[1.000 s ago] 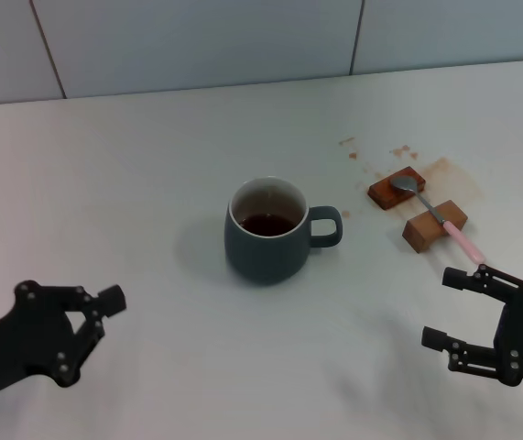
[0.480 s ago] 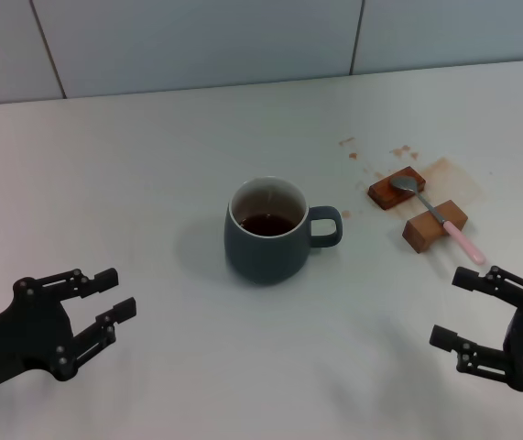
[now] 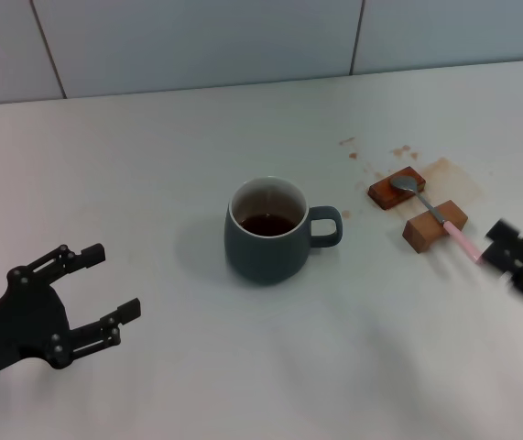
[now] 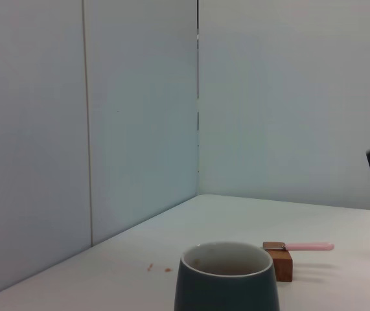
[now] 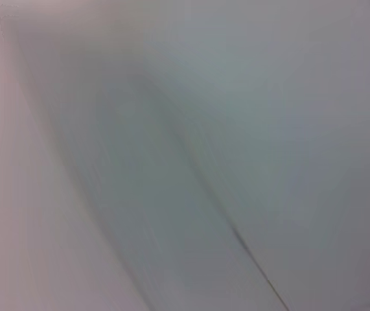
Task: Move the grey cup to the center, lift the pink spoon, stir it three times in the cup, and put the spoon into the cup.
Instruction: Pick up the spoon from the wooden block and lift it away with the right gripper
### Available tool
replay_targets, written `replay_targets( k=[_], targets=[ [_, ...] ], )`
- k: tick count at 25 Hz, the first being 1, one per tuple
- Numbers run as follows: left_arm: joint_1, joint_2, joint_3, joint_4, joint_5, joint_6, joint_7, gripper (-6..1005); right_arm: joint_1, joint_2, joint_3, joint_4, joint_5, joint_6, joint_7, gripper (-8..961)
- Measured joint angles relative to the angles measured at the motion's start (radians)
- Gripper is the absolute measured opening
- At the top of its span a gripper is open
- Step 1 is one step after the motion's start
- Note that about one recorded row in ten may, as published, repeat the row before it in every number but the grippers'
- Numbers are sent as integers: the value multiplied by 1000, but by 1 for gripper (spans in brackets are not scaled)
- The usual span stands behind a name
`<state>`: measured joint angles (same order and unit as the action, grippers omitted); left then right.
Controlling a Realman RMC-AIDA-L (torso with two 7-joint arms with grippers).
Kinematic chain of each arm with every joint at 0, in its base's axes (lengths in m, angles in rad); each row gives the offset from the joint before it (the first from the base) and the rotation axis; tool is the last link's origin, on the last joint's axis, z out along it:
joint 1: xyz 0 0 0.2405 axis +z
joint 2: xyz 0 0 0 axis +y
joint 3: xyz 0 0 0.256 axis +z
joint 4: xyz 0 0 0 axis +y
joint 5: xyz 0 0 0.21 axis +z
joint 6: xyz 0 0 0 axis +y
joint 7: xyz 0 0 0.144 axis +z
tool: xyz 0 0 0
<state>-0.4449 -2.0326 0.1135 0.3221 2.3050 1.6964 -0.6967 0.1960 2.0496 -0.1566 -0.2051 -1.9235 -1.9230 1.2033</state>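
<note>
The grey cup stands in the middle of the white table, handle toward the right, with dark brown liquid inside. It also shows in the left wrist view. The pink spoon lies across two wooden blocks to the cup's right, with its silver bowl on the far block. Its handle shows in the left wrist view. My left gripper is open and empty, low at the left front of the cup. My right gripper is a motion blur close to the end of the spoon's handle.
Two brown wooden blocks bear the spoon. Brown spill stains mark the table beyond them. A tiled wall runs along the table's far edge. The right wrist view shows only a blur.
My left gripper has opened wide and drawn back a little. My right gripper has moved quickly up, toward the end of the spoon's handle.
</note>
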Motion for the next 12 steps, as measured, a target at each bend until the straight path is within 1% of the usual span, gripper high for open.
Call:
replay_targets(
  k=[1,2,3,5,6,7,8,10,12],
  targets=[
    [0,-2,2,0,0,0,3,815,-1,2,35,22,0,-14,77,817],
    [0,-5,2,0,-1,0,6,818,-8,10,102,53,0,-24,209,817],
    [0,-6,2,0,-1,0,8,821,-8,10,102,53,0,-24,209,817],
    [-2,-7,2,0,-1,0,10,826,-20,22,178,73,0,-8,364,817],
    [-4,-8,2,1,-1,0,11,829,-28,25,209,81,0,21,454,817],
    [-7,-8,3,2,-1,0,12,832,-42,27,248,95,0,83,597,817],
    [-8,-8,3,2,-1,0,12,832,-42,27,248,95,0,83,597,817],
    [-9,-8,2,2,-1,0,13,832,-59,27,266,100,1,154,708,817],
    [-11,-7,0,2,-1,4,32,832,-72,27,273,100,0,208,752,817]
  ],
)
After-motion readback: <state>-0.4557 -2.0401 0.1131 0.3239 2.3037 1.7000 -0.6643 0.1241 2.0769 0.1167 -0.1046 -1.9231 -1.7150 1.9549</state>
